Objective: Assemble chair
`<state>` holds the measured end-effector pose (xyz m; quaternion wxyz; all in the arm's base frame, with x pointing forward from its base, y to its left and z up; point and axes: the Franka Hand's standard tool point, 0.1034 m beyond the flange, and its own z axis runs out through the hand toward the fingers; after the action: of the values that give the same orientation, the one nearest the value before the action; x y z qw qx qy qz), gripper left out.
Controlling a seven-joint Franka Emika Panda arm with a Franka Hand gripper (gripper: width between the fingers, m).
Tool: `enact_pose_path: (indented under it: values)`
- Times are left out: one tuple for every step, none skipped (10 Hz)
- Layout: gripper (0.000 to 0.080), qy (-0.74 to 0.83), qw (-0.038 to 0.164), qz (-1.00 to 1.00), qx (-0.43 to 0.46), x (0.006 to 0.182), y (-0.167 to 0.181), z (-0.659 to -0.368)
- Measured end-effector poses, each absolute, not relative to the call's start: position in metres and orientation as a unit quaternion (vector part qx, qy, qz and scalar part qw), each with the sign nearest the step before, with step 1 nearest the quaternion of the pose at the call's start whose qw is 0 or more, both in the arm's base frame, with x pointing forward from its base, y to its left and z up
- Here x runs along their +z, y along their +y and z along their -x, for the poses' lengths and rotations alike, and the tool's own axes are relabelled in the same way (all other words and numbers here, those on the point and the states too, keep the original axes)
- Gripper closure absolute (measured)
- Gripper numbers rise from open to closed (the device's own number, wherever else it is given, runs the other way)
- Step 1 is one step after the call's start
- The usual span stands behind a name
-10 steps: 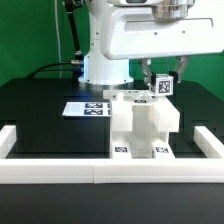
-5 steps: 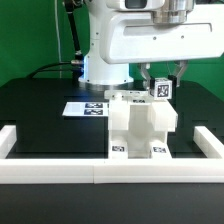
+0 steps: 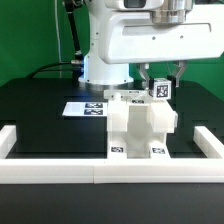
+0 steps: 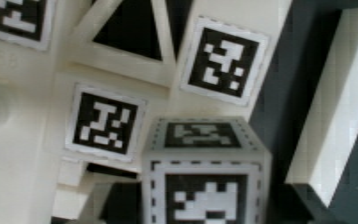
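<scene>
The partly built white chair [image 3: 140, 125] stands at the front middle of the black table, with marker tags along its lower front. Just behind its upper right corner in the exterior view, my gripper [image 3: 160, 80] is shut on a small white tagged chair post [image 3: 160, 89], held upright above the table. In the wrist view the post [image 4: 202, 170] sits between my fingers at the gripper [image 4: 202, 215], its tagged faces towards the camera. Beyond it lie tagged white faces of the chair [image 4: 105, 120]. Whether the post touches the chair cannot be told.
A low white border rail [image 3: 100, 172] runs along the front, with side pieces at the exterior view's left [image 3: 12, 140] and right [image 3: 208, 140]. The marker board [image 3: 85, 107] lies flat to the back left of the chair. The arm's white base [image 3: 105, 55] stands at the back.
The gripper with the post moved down slightly early in the second. Since then it has stayed still. The chair has shifted slightly to the left.
</scene>
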<state>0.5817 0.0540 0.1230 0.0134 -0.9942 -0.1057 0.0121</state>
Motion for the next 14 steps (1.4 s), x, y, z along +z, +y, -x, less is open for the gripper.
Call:
enact_pose_path:
  values:
    - [0.0511,-0.106,0.013,0.994,0.012,0.123,0.054,-0.5817]
    - [0.0511,-0.106,0.013,0.994,0.012,0.123,0.054,-0.5817]
    - [0.0511,-0.106,0.013,0.994,0.012,0.123,0.054,-0.5817]
    - [0.0511,-0.099,0.013,0.995,0.012,0.123,0.054,-0.5817]
    - [0.0511,-0.085,0.013,0.996,0.012,0.123,0.0539,-0.5817]
    - [0.0511,-0.085,0.013,0.996,0.012,0.123,0.0538,-0.5817]
    - [0.051,-0.082,0.013,0.996,0.012,0.1229,0.0539,-0.5817]
    - [0.051,-0.029,0.013,0.999,0.013,0.1229,0.0541,-0.5817]
    - [0.051,0.001,0.013,1.0,0.014,0.1229,0.0539,-0.5817]
    - [0.051,0.019,0.012,1.0,0.014,0.1229,0.0539,-0.5817]
    - [0.051,0.071,0.012,0.997,0.014,0.1229,0.0539,-0.5817]
    - [0.051,0.112,0.011,0.993,0.015,0.1229,0.054,-0.5817]
    - [0.051,0.15,0.011,0.988,0.015,0.1228,0.054,-0.5817]
    - [0.051,0.19,0.01,0.982,0.016,0.1228,0.0541,-0.5816]
